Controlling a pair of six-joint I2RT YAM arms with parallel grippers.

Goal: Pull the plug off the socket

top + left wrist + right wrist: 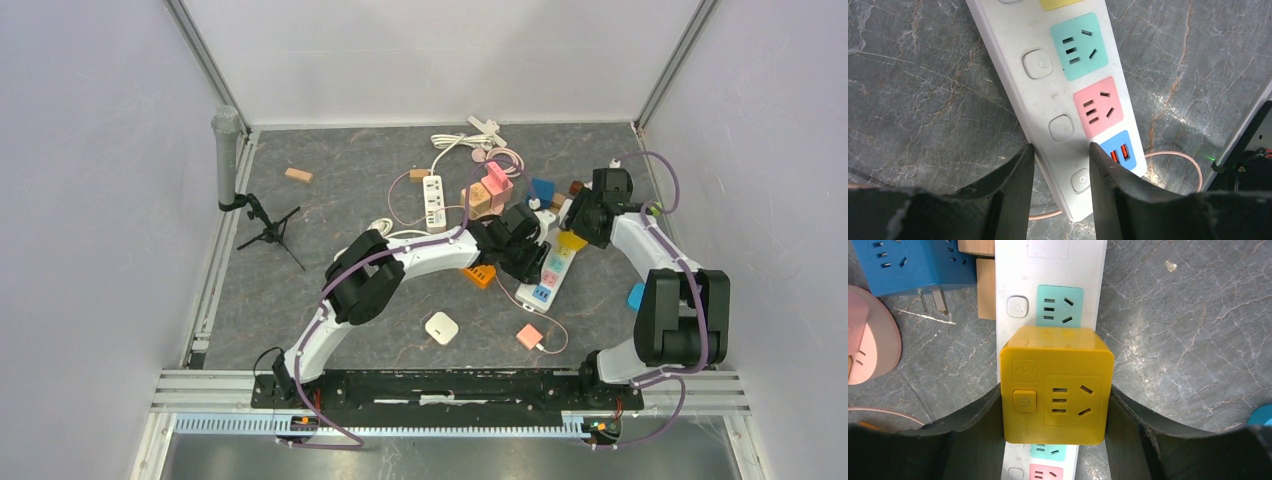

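Right pincer (1055, 390) grips the yellow cube plug (1055, 382), seated in the white socket strip (1050, 270) between its fingers, ready for pulling; left pincer (1060, 155), narrowly parted and holding nothing, bears on the strip's end beneath it, presumably pinning it to the table (923, 100).
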